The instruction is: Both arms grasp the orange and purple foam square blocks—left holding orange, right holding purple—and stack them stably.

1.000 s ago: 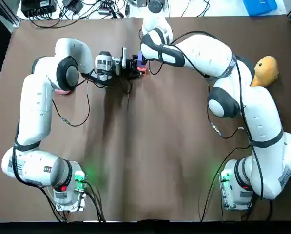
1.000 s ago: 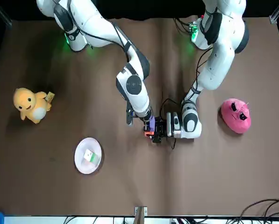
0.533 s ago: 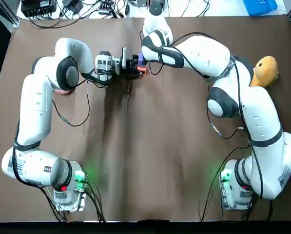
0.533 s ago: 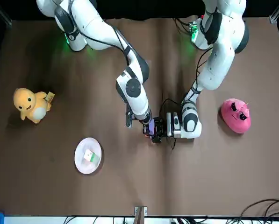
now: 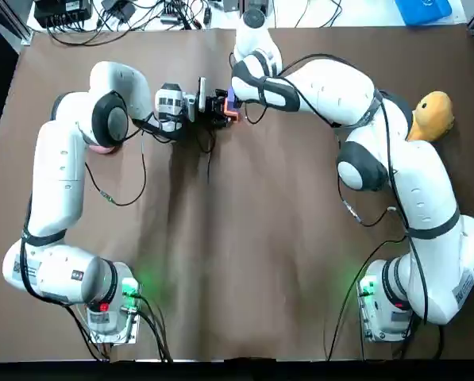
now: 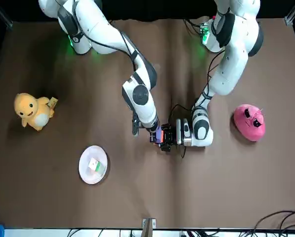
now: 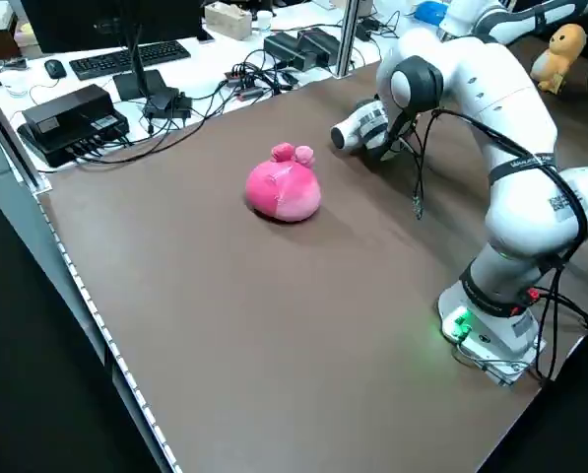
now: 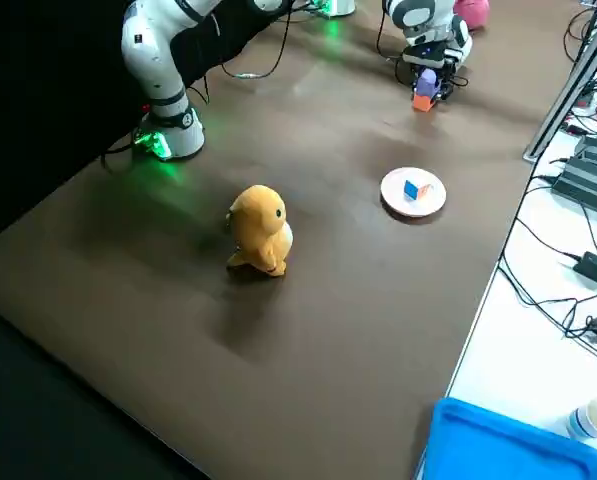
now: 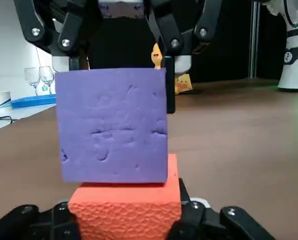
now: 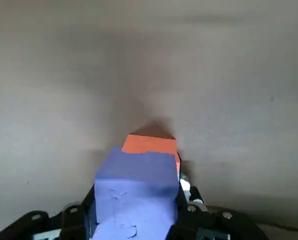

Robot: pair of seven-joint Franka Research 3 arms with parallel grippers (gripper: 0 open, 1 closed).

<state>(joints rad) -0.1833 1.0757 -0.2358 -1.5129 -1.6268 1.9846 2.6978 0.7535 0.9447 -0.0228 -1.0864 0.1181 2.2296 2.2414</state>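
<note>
The left claw (image 9: 125, 222) pinches the orange block (image 9: 125, 205) low over the worktop (image 5: 244, 238), near the middle of its far edge, probably to make a steady base; the right claw (image 10: 134, 222) reaches down from above, pinching the purple block (image 10: 136, 192) and resting it on the orange one; the faces touch, though purple overhangs one side slightly, which may be why neither grip is loosed; I judge the stacking nearly done, release not yet made; whether orange touches the worktop I cannot tell; room is generous: pink toy (image 6: 249, 122) toward the left edge, duck (image 6: 32, 111) near the right edge, plate (image 6: 93, 164) well apart
</note>
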